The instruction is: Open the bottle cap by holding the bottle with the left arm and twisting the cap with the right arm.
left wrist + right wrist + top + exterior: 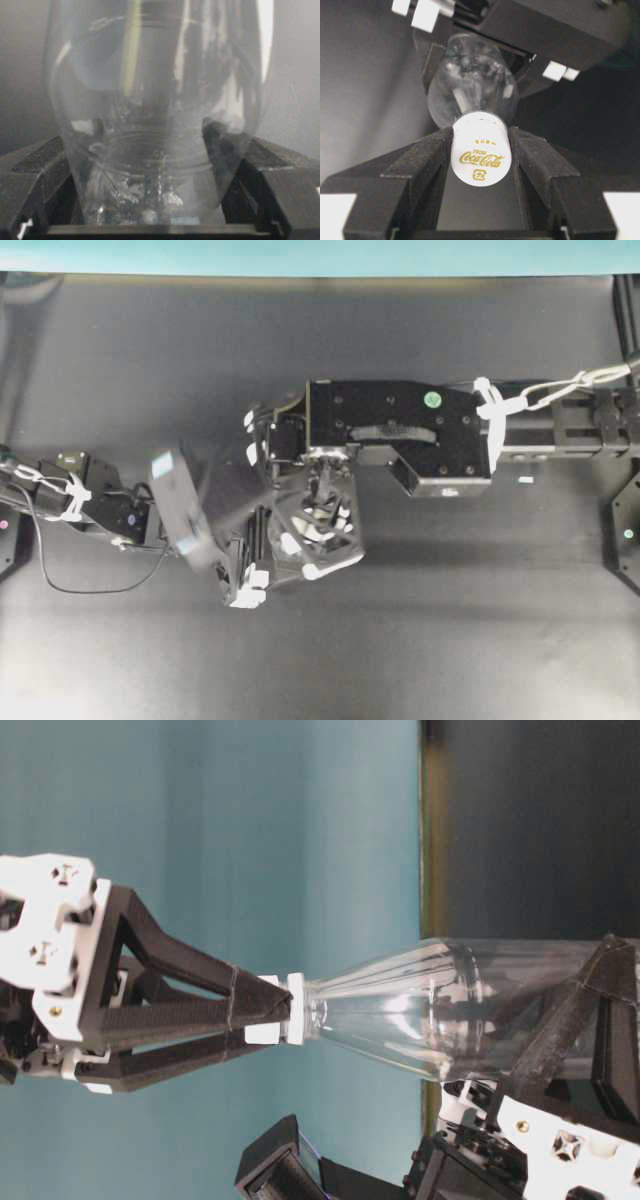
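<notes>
The right hand (480, 150) pinches the white bottle cap (480, 154) between its two black fingers (417, 165), the gold Coca-Cola lettering on the cap's top facing the wrist camera. Just beyond the cap, the clear bottle (470, 87) runs away from the hand, its rounded shoulders swelling out behind the neck. At the bottle's far end the left hand (155, 200) grips the lower body, a black finger (270, 175) pressed against either side of the plastic. In the table-level view, which is turned on its side, the right hand's long triangular fingers (180, 1010) meet on the cap, and the left arm (560, 1120) holds the wider part of the bottle, whose base stands on the dark bench (530, 830). From overhead, the boxy right arm (400, 430) reaches in above the bottle, where the two hands come together.
</notes>
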{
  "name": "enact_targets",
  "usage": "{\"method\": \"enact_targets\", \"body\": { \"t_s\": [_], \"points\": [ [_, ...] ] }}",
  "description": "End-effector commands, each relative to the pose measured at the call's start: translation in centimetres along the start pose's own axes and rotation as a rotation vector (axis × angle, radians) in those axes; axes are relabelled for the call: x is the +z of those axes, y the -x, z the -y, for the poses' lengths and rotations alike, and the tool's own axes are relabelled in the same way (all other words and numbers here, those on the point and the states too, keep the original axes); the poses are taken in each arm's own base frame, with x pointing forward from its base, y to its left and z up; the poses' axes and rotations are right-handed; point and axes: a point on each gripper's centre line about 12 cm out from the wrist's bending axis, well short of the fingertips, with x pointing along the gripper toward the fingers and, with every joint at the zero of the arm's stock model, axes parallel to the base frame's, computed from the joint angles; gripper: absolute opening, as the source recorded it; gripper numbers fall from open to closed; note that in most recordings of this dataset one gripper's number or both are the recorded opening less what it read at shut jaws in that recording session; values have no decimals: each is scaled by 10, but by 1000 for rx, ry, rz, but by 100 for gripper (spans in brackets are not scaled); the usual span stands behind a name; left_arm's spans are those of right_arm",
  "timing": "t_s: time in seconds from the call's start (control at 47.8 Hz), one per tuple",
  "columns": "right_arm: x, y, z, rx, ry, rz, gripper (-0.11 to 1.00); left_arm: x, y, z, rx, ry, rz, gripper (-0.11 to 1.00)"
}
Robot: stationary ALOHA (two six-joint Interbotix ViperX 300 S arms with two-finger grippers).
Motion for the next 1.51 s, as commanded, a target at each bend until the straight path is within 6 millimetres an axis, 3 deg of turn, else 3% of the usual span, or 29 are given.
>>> {"method": "enact_targets", "body": {
  "t_s": [0.0,0.23,0.69,1.484],
  "points": [
    [2,2,-6,-10,89,3,37,-6,1,5,-11,4,-28,80],
    [-2,-1,-1,-22,199,17,37,-6,1,5,-12,5,-25,80],
    [-8,-5,-3,-40,603,26,37,-5,0,8,-20,3,-23,80],
    [-6,-5,-8,-73,470,74,37,-5,0,10,-22,0,-36,80]
  ]
}}
